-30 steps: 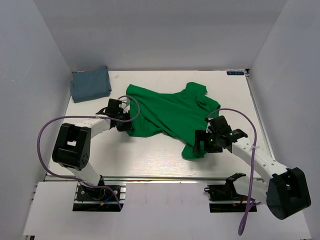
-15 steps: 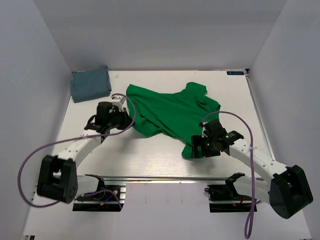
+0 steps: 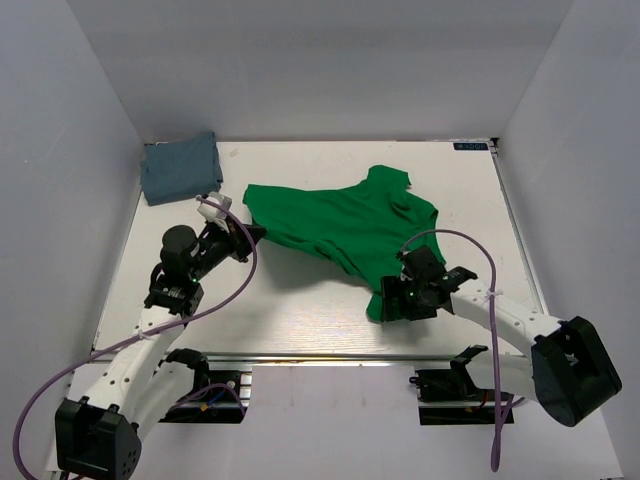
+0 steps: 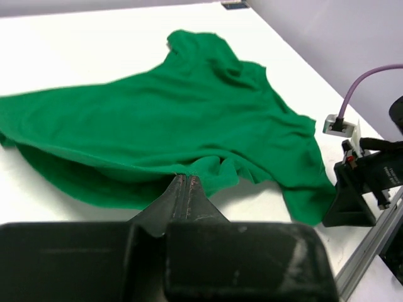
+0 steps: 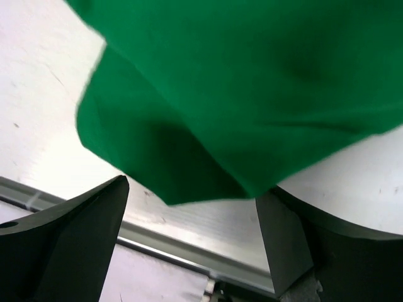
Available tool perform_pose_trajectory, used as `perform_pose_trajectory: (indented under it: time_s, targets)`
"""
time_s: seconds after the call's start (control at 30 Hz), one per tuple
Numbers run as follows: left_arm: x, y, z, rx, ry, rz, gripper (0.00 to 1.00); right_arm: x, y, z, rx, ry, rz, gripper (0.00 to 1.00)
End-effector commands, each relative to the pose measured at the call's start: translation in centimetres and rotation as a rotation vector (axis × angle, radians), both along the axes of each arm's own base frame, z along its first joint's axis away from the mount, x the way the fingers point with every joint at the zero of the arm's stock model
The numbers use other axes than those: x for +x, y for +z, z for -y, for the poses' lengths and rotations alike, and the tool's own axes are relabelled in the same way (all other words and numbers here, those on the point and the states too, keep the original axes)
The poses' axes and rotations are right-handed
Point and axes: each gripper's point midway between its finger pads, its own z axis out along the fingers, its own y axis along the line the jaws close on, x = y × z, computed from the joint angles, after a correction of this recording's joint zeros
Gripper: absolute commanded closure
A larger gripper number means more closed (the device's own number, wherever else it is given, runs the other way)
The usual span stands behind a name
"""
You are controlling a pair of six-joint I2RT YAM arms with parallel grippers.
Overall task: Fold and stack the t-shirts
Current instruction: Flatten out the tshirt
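The green shirt (image 3: 340,225) lies spread mid-bench (image 3: 300,320), its left hem lifted and pinched in the closed left end effector (image 4: 184,181). The right end effector (image 3: 398,300), jaws wide apart, straddles and partly hides its near-right corner; whether they touch is unclear. The grey shirt (image 3: 180,168) lies folded in the far-left corner.

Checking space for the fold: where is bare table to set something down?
Bare table runs along the near edge between both arms, and along the far edge right of the grey t-shirt. Crowded: green t-shirt mid-table, left pincer and right pincer at its edges.
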Motion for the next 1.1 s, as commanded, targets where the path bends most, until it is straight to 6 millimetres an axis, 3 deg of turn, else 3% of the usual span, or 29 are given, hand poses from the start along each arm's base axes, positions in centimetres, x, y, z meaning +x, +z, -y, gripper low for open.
perform_pose_trajectory:
  time_s: [0.0, 0.07, 0.1, 0.13, 0.17, 0.2, 0.23, 0.3, 0.33, 0.37, 0.47, 0.5, 0.53, 0.57, 0.6, 0.63, 0.67, 0.7, 0.77, 0.8, 0.83, 0.87, 0.9, 0.93, 1.0, 1.03, 1.07]
  targets:
    - [0.0, 0.8, 0.0, -0.015, 0.005, 0.038, 1.00, 1.7, -0.4, -0.9, 0.024, -0.018, 0.067, 0.16]
    - [0.3, 1.6, 0.1, -0.017, 0.005, 0.047, 1.00, 2.0, -0.5, -1.3, 0.040, -0.015, 0.073, 0.27]
    - [0.3, 1.8, 0.1, -0.016, 0.005, 0.043, 1.00, 2.3, -0.1, -1.5, 0.049, -0.016, 0.088, 0.40]
    - [0.4, 1.6, 0.1, -0.021, 0.006, 0.023, 1.00, 2.4, 0.1, -1.7, 0.052, -0.015, 0.096, 0.75]
    - [0.7, 1.7, 0.0, -0.024, 0.020, 0.010, 1.00, 3.0, 1.3, -2.0, 0.070, -0.023, 0.125, 0.94]
    - [0.8, 1.4, -0.1, -0.027, 0.035, -0.009, 1.00, 3.1, 2.1, -1.9, 0.080, -0.034, 0.143, 1.00]
    - [1.1, 1.6, -0.2, -0.026, 0.044, -0.007, 1.00, 3.4, 2.7, -1.5, 0.065, -0.060, 0.165, 1.00]
    - [1.4, 1.5, -0.3, -0.029, 0.059, -0.024, 1.00, 4.9, 6.2, -1.3, 0.100, -0.095, 0.289, 1.00]
    - [1.5, 2.2, -0.3, -0.033, 0.059, -0.010, 1.00, 5.3, 7.0, -0.7, 0.087, -0.117, 0.330, 1.00]
    - [1.8, 2.8, -0.4, -0.033, 0.068, -0.008, 1.00, 5.8, 9.7, -0.8, 0.137, -0.124, 0.421, 1.00]
    - [2.9, 5.1, -0.8, -0.047, 0.114, 0.022, 1.00, 7.6, 14.9, 0.9, 0.130, -0.211, 0.588, 1.00]
    - [3.0, 5.6, -1.0, -0.047, 0.127, 0.026, 1.00, 7.8, 15.7, 1.5, 0.114, -0.231, 0.608, 1.00]
    - [3.3, 6.9, -1.1, -0.052, 0.136, 0.044, 1.00, 8.8, 18.9, 2.6, 0.097, -0.297, 0.698, 1.00]
    - [3.7, 7.3, -1.3, -0.058, 0.155, 0.038, 1.00, 9.2, 19.9, 3.1, 0.085, -0.317, 0.730, 1.00]
    - [4.1, 7.6, -2.1, -0.051, 0.212, 0.028, 1.00, 9.9, 21.1, 4.8, 0.029, -0.392, 0.786, 1.00]
    - [4.6, 9.1, -2.5, -0.055, 0.239, 0.045, 1.00, 10.3, 24.3, 5.2, 0.055, -0.434, 0.851, 1.00]
    - [5.1, 9.4, -3.0, -0.050, 0.278, 0.040, 1.00, 10.7, 25.8, 5.5, 0.060, -0.456, 0.894, 1.00]
    - [5.5, 10.1, -3.6, -0.050, 0.305, 0.042, 1.00, 11.0, 28.4, 7.1, 0.047, -0.536, 0.968, 1.00]
    - [6.1, 12.3, -4.8, -0.037, 0.373, 0.059, 1.00, 11.4, 33.6, 7.9, 0.100, -0.587, 1.112, 1.00]
    - [6.5, 12.6, -5.0, -0.033, 0.395, 0.052, 1.00, 11.0, 36.3, 9.6, 0.079, -0.641, 1.189, 1.00]
    - [6.4, 14.4, -5.7, -0.030, 0.424, 0.076, 1.00, 10.6, 38.5, 10.3, 0.092, -0.664, 1.243, 1.00]
    - [6.7, 14.9, -6.3, -0.020, 0.462, 0.083, 1.00, 10.3, 42.1, 11.5, 0.104, -0.718, 1.334, 1.00]
    - [6.6, 15.8, -6.7, -0.025, 0.484, 0.095, 1.00, 9.9, 43.3, 12.6, 0.059, -0.747, 1.366, 1.00]
    - [6.7, 17.2, -7.7, -0.015, 0.535, 0.108, 1.00, 8.8, 47.2, 13.7, 0.097, -0.791, 1.431, 1.00]
    - [6.2, 19.7, -8.4, -0.021, 0.566, 0.150, 1.00, 8.6, 48.8, 14.7, 0.011, -0.791, 1.459, 1.00]
    - [6.4, 19.9, -8.7, -0.019, 0.581, 0.147, 1.00, 9.0, 49.2, 14.4, -0.008, -0.769, 1.463, 1.00]
    - [6.2, 20.5, -8.8, -0.005, 0.581, 0.162, 1.00, 7.8, 52.0, 14.9, 0.029, -0.765, 1.515, 1.00]
